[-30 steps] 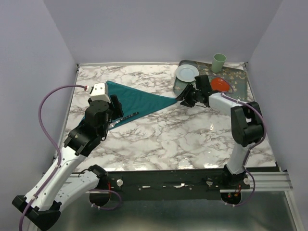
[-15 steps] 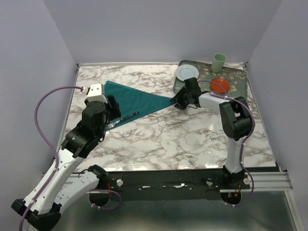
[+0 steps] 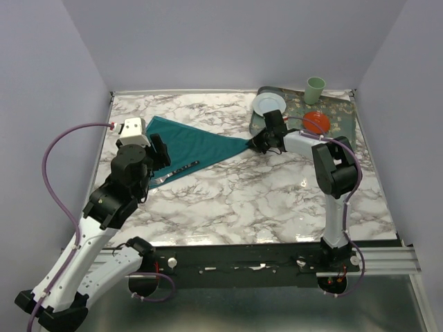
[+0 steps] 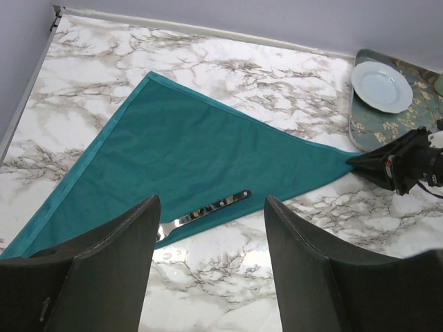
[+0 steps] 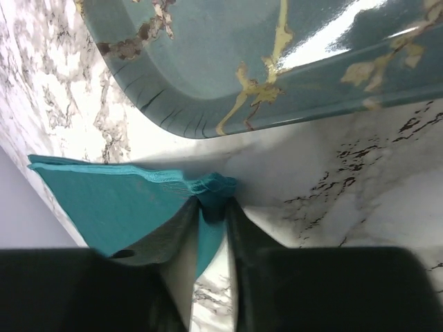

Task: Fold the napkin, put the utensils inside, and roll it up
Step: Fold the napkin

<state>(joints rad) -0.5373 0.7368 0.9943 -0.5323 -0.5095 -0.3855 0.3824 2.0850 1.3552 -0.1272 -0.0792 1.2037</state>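
The teal napkin (image 3: 197, 146) lies folded into a long triangle on the marble table, with its point to the right. A silvery fork (image 3: 176, 169) lies on its near edge; it shows in the left wrist view (image 4: 204, 209) with its tines hidden behind my left finger. My left gripper (image 3: 160, 153) is open and empty, hovering above the fork's left end (image 4: 210, 204). My right gripper (image 3: 255, 143) is shut on the napkin's right corner (image 5: 213, 187), low against the table beside the tray (image 5: 242, 62).
A patterned grey-green tray (image 3: 339, 114) at the back right holds a white plate (image 3: 268, 105), a red bowl (image 3: 316, 121) and a pale green cup (image 3: 315, 90). The walls stand close at left, right and back.
My right gripper has come down and closed on the napkin's right corner. My left arm has drifted slightly left and back. The napkin and fork lie as before.
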